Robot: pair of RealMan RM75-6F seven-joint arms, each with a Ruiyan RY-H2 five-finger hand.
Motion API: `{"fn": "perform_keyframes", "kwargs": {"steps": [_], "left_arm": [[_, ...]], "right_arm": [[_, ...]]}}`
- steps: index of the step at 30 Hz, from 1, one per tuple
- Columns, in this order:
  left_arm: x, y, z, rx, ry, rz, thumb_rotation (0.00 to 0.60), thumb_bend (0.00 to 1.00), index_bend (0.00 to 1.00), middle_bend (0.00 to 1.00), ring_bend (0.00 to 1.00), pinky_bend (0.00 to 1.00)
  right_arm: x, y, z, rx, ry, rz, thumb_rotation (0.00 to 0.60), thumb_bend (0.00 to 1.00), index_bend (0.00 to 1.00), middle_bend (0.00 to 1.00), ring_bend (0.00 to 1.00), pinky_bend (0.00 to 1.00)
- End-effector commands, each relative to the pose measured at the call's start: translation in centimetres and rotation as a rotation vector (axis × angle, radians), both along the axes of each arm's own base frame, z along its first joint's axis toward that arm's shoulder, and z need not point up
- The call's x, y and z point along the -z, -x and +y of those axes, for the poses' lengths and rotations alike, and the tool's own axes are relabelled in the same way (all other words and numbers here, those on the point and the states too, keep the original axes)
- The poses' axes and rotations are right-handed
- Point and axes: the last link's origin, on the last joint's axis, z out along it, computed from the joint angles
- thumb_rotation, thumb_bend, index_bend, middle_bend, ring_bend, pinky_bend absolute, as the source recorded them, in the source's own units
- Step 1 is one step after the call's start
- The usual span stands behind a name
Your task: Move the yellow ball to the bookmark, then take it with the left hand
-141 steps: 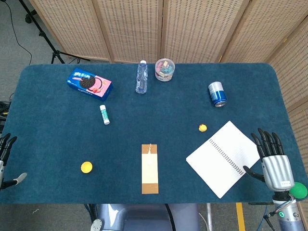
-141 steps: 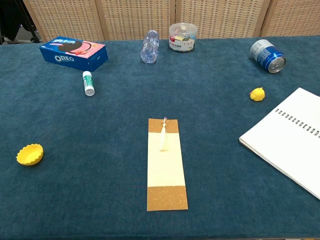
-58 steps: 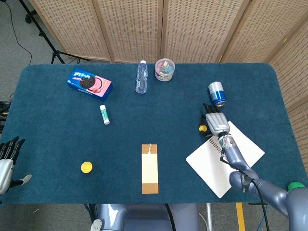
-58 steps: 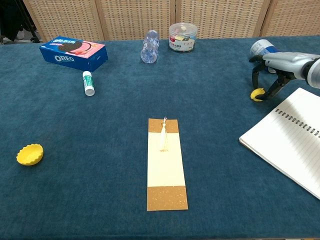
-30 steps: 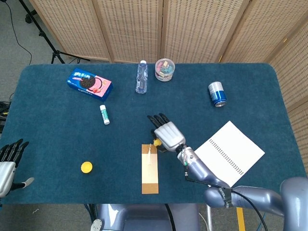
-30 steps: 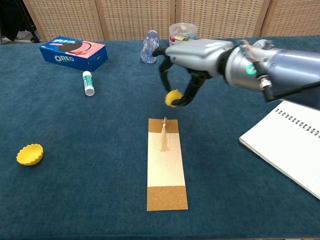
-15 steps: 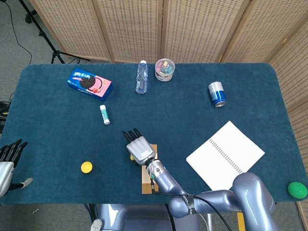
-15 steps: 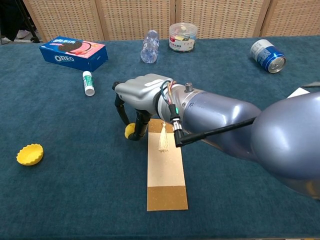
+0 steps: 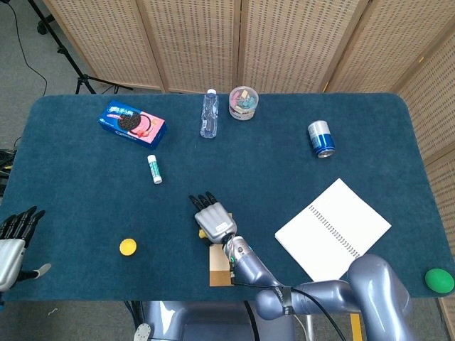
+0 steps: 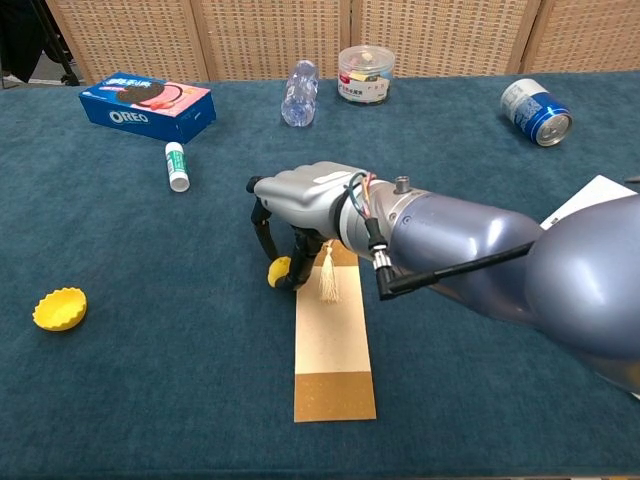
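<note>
R hand [image 10: 300, 212]: palm down, fingers curled round the yellow ball [image 10: 279, 270], pinching it at the fingertips; ball looks just above or on the cloth, can't tell which.
Ball pos: under the hand's fingertips, at the bookmark's left edge, beside the top end, not clearly over it.
Bookmark [image 10: 334, 345]: runs from under the hand toward the robot; tassel [image 10: 326, 272] just beside the ball, partly under the forearm.
L hand [image 9: 13, 241]: far off at the table's near-left edge, fingers spread, holding nothing.
Further out: yellow cup [image 10: 59, 307] well left of the R hand; glue stick [image 10: 176, 165], Oreo box [image 10: 147, 104], bottle [image 10: 301, 92] beyond it; tub [image 10: 365, 73] and can [image 10: 537, 111] far side; notebook [image 9: 333, 231] to its right.
Step (judged): about to set ball on bookmark; L-hand pickup not begun.
Risk 1: release now and ball may land off the edge, since it sits at the rim.
Risk 2: ball rolls once let go; flat card gives no stop.
Risk 3: fingers or forearm drag the tassel on withdrawal, shifting the bookmark.
Risk 4: R arm crosses the centre; L hand coming in could clash if R isn't cleared.
</note>
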Motion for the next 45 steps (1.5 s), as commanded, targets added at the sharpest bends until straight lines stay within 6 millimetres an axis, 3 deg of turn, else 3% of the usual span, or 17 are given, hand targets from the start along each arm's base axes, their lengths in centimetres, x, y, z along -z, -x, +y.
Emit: {"fn": "perform_keyframes", "kwargs": {"steps": [1, 6, 11, 21, 27, 32, 33, 35, 37, 40, 45], "left_arm": [[0.0, 0.0, 0.0, 0.000, -0.001, 0.001, 0.600, 0.00, 0.00, 0.00, 0.00, 0.00], [-0.1, 0.1, 0.0, -0.002, -0.004, 0.000, 0.600, 0.00, 0.00, 0.00, 0.00, 0.00], [-0.2, 0.1, -0.1, -0.002, -0.007, -0.002, 0.600, 0.00, 0.00, 0.00, 0.00, 0.00], [-0.1, 0.0, -0.2, 0.002, -0.005, 0.000, 0.600, 0.00, 0.00, 0.00, 0.00, 0.00], [-0.3, 0.0, -0.2, 0.003, -0.008, -0.001, 0.600, 0.00, 0.00, 0.00, 0.00, 0.00], [-0.4, 0.0, -0.3, 0.007, -0.008, -0.008, 0.600, 0.00, 0.00, 0.00, 0.00, 0.00], [-0.4, 0.0, -0.3, 0.009, -0.007, -0.013, 0.600, 0.00, 0.00, 0.00, 0.00, 0.00], [-0.5, -0.2, -0.3, 0.015, -0.002, -0.021, 0.600, 0.00, 0.00, 0.00, 0.00, 0.00], [-0.7, -0.4, -0.2, 0.025, -0.006, -0.026, 0.600, 0.00, 0.00, 0.00, 0.00, 0.00], [-0.9, -0.8, 0.1, 0.040, -0.012, -0.019, 0.600, 0.00, 0.00, 0.00, 0.00, 0.00], [-1.4, -2.0, 0.4, 0.080, -0.026, -0.003, 0.600, 0.00, 0.00, 0.00, 0.00, 0.00]], "right_arm": [[0.2, 0.3, 0.0, 0.002, -0.003, 0.002, 0.600, 0.36, 0.57, 0.00, 0.00, 0.00], [0.4, 0.8, 0.0, 0.007, -0.001, 0.009, 0.600, 0.36, 0.55, 0.00, 0.00, 0.00], [0.1, 0.7, 0.0, 0.002, 0.001, 0.004, 0.600, 0.36, 0.43, 0.00, 0.00, 0.00], [-0.7, 0.7, 0.3, -0.012, 0.006, 0.007, 0.600, 0.36, 0.39, 0.00, 0.00, 0.00], [-3.2, -0.1, 0.9, -0.036, 0.031, -0.005, 0.600, 0.36, 0.33, 0.00, 0.00, 0.00], [-8.1, -0.8, 1.9, -0.085, 0.086, -0.015, 0.600, 0.32, 0.28, 0.00, 0.00, 0.00], [-9.7, -0.5, 2.0, -0.101, 0.116, -0.019, 0.600, 0.29, 0.27, 0.00, 0.00, 0.00], [-12.4, 0.5, 2.2, -0.123, 0.181, -0.022, 0.600, 0.10, 0.22, 0.00, 0.00, 0.00], [-15.8, 2.7, 2.2, -0.133, 0.266, -0.033, 0.600, 0.00, 0.17, 0.00, 0.00, 0.00], [-18.8, 5.5, 1.9, -0.122, 0.347, -0.043, 0.600, 0.00, 0.12, 0.00, 0.00, 0.00], [-25.0, 13.4, 0.5, -0.071, 0.511, -0.099, 0.600, 0.00, 0.11, 0.00, 0.00, 0.00]]}}
